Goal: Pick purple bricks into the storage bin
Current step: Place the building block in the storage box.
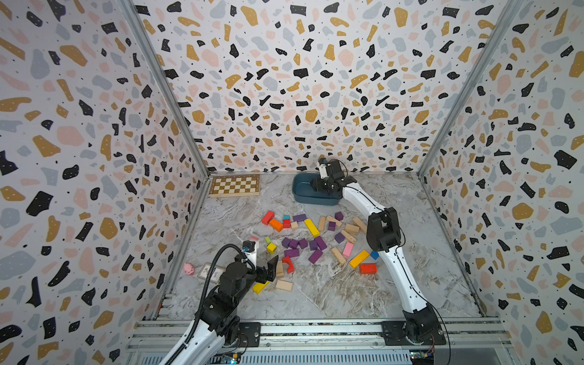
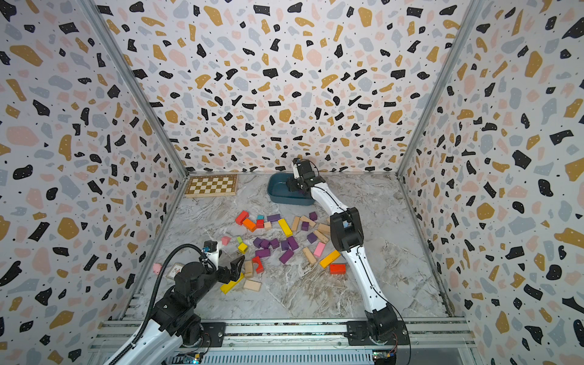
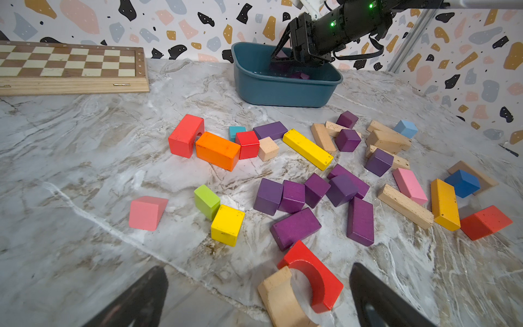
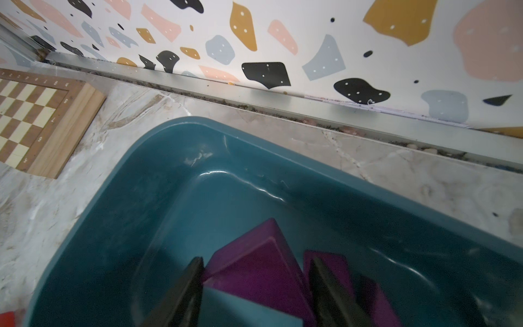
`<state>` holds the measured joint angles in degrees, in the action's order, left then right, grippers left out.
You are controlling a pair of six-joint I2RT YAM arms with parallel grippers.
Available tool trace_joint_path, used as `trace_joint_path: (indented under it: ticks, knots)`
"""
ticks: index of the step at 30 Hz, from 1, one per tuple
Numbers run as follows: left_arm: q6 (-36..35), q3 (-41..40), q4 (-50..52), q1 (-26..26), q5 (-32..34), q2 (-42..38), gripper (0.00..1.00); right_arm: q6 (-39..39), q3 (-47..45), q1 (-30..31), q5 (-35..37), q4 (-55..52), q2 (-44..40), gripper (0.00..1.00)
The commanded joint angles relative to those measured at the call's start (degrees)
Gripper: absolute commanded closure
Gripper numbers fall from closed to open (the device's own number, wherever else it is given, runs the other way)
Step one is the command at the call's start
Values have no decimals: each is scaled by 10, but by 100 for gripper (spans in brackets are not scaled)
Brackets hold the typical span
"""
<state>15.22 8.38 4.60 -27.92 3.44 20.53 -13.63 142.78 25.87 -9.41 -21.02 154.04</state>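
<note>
Black fingers of the left gripper frame its wrist view, spread wide and empty at seven o'clock on the table. A red arch and a tan arch lie between them. Both are the wrong colour, so closing here would grab the wrong piece!

Up at twelve o'clock, the right gripper hangs over the bin, towards its three o'clock end, jaws pinching a purple wedge. More purple lies on the bin floor beside it. My worry is that the sloped faces could let the wedge squirt sideways on release, and the walls are low. Pulling back low could also catch the rim and drag the bin.

Most purple bricks wait mid-table, packed touching each other. Picking one may shove its neighbours.
</note>
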Motion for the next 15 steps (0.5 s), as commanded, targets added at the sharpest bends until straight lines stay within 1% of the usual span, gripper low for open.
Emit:
trace_joint_path:
  ticks: [1,9,15]
  knots:
    - [-4,8,-25,-1,-5,-5,1,5,18,-2,-1,-7,-9,58]
    - [-3,9,-26,-1,-3,-2,1,10,16,-10,-3,-5,-15,47]
    - [-3,9,-26,-1,-3,0,1,18,16,-12,-7,-3,-26,35]
